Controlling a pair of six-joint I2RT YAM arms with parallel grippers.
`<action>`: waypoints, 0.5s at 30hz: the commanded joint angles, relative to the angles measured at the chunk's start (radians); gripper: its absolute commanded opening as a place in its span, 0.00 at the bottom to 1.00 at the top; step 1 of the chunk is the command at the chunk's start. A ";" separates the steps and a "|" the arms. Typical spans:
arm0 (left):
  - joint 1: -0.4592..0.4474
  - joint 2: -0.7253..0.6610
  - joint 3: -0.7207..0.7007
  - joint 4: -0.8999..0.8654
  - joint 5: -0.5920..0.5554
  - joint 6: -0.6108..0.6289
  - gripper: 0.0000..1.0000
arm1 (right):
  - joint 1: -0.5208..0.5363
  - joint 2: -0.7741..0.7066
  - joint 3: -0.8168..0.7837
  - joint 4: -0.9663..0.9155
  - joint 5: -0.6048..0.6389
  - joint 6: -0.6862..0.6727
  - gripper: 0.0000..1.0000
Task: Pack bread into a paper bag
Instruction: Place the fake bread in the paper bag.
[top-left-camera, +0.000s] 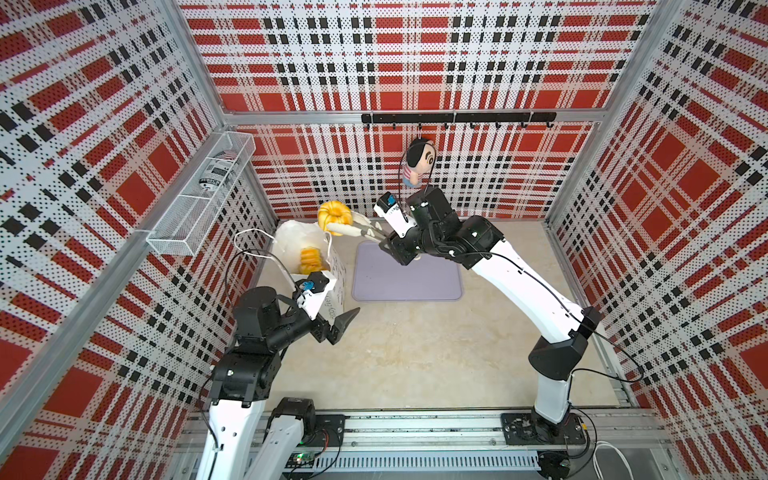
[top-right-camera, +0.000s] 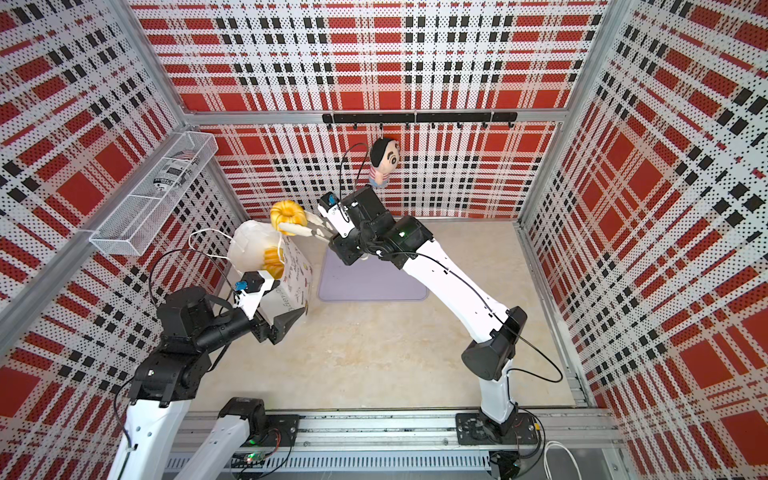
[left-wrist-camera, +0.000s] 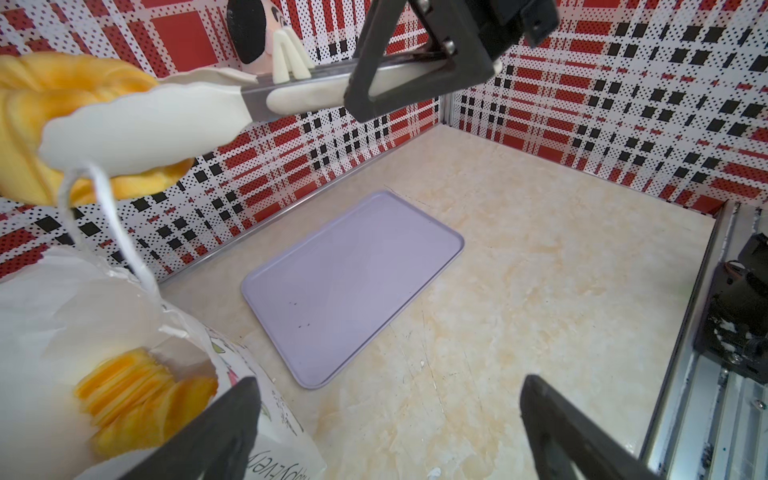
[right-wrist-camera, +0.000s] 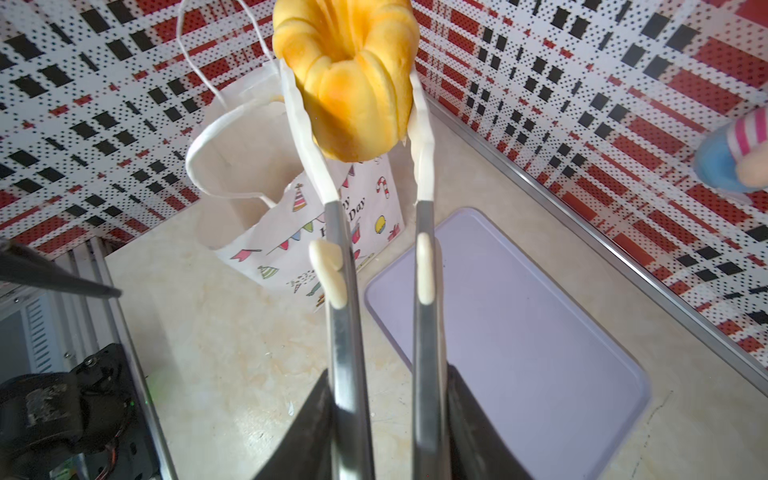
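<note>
The left arm (top-left-camera: 266, 328) is held raised beside the bag, left fingers (left-wrist-camera: 216, 428) spread wide. The right arm (top-left-camera: 519, 274) stretches out raised, right fingers (right-wrist-camera: 303, 440) clamped on tongs (right-wrist-camera: 345, 332).

**A:** Status of the ring bun?

**B:** The ring bun (top-left-camera: 332, 214) (right-wrist-camera: 345, 79) is golden-yellow and fluted. It is clamped at its sides between the white tips of the tongs (right-wrist-camera: 422, 166) and held in the air above the bag's mouth.

**A:** And the bag?

**B:** The bag (top-left-camera: 337, 276) (right-wrist-camera: 266, 232) is white paper with coloured pictures and black lettering. It stands upright on the bench (top-left-camera: 415, 353), mouth open, with its cord handles (top-left-camera: 249, 241) looping free. Both top views show a ridged yellow piece (top-left-camera: 309, 259) (top-right-camera: 274, 262) lying inside.
</note>
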 joint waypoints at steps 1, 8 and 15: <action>-0.011 0.003 0.019 -0.005 0.002 0.011 0.98 | 0.027 -0.022 0.035 0.000 0.007 -0.015 0.40; -0.014 -0.001 0.023 -0.005 0.004 0.010 0.98 | 0.066 -0.030 0.037 -0.008 0.003 -0.015 0.40; -0.016 -0.005 0.026 -0.005 0.000 0.007 0.98 | 0.070 -0.024 0.085 -0.013 -0.018 -0.019 0.40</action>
